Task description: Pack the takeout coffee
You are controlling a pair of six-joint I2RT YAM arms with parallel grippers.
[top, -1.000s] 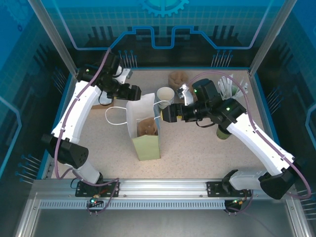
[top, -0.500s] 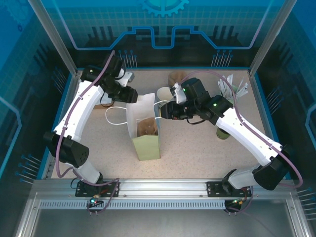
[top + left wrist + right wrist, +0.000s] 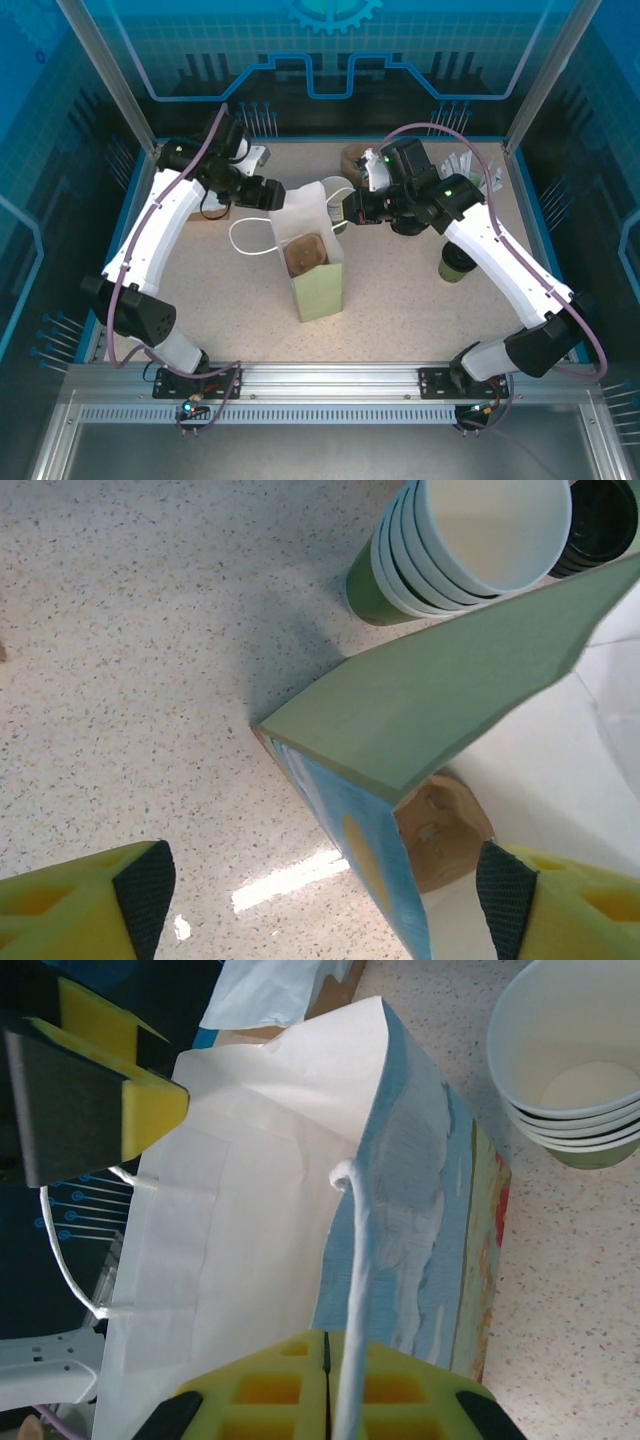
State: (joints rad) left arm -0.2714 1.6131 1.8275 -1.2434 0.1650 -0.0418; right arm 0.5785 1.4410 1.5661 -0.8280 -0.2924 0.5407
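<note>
Takeout coffee (image 3: 457, 262): olive cup, dark top, upright on the table (image 3: 400, 300) at 3 o'clock from the paper bag (image 3: 322, 292), well apart from it, beside the right forearm. Neither gripper touches it.

Writing: none legible. The bag side carries a blue, yellow and red print.

Vs a second ago: the bag has slid toward 3 o'clock and twisted, and its mouth is wider. The right arm has shifted toward 12 o'clock, uncovering more of the cup. The right jaws went from spread to clamped.

Right gripper (image 3: 325, 1400): clenched on the bag's white cord handle (image 3: 350, 1260).
Left gripper (image 3: 272, 194): released, pads (image 3: 145, 890) straddling the bag's 9 o'clock wall, not touching it.

Containers: the bag holds one brown round item (image 3: 305, 255) at the bottom. The stack of green cups (image 3: 470, 540) at the bag's 12 o'clock has a white, bare top cup.
</note>
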